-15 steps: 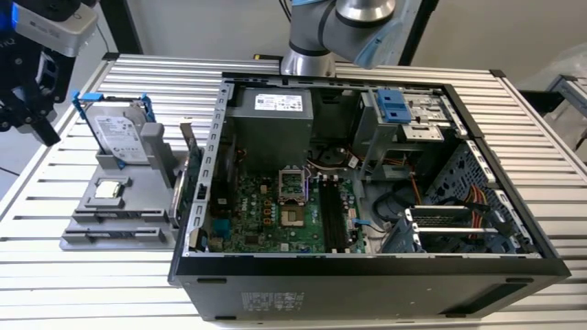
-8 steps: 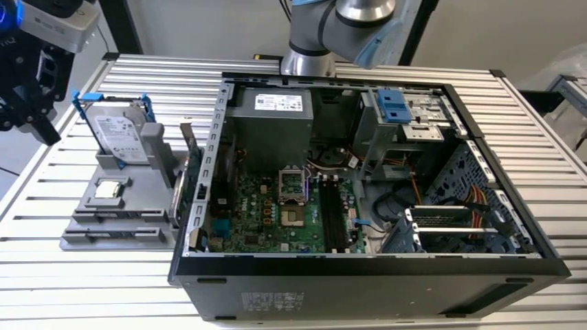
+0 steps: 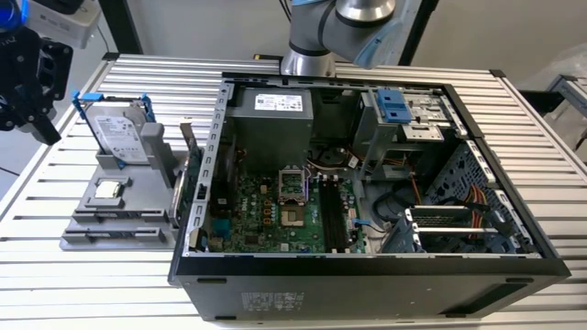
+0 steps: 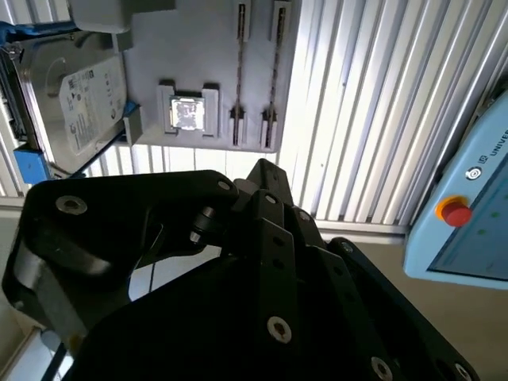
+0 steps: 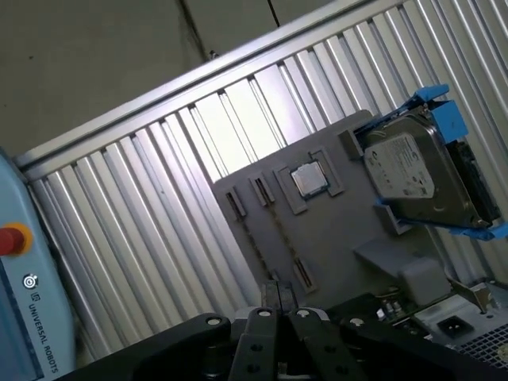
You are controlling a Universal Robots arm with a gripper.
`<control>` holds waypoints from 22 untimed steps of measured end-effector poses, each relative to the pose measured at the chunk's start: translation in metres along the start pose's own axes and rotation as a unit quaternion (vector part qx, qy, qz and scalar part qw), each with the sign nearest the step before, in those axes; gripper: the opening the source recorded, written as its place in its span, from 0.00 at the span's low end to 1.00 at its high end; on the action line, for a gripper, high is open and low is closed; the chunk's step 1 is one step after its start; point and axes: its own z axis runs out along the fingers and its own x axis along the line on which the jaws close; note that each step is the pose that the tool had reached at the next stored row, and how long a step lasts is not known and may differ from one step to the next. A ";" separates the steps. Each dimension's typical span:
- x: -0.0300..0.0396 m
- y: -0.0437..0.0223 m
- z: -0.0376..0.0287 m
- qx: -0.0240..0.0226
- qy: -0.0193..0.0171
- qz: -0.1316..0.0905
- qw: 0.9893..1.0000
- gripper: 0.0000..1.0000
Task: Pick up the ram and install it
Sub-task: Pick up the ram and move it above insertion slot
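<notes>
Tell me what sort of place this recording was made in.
Probably a robotics lab bench for PC assembly: an open computer case sits on a slatted metal table, a grey fixture beside it holds a hard drive, and a robot arm rises behind the case.

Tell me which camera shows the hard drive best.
The first wrist view: the hard drive shows its whole face in the blue frame. The second wrist view has it partly hidden; the exterior view shows it upright in the gray holder.

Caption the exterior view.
Gripper at the exterior view's left edge, apart from the gray parts tray holding a hard drive, beside the open computer case.
</notes>
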 end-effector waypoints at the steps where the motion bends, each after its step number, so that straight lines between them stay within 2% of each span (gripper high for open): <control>1: 0.0000 0.0000 0.0000 0.000 0.000 -0.004 1.000 0.00; 8: -0.0001 0.0000 0.0000 0.000 0.001 -0.015 1.000 0.00; 12: -0.0001 0.0000 0.0000 0.000 0.002 -0.040 0.999 0.00; 16: -0.0001 0.0000 0.0001 0.000 0.004 -0.076 0.997 0.00; 20: -0.0001 0.0000 0.0001 0.001 0.005 -0.109 0.994 0.00; 22: -0.0001 0.0000 0.0002 0.001 0.006 -0.126 0.992 0.00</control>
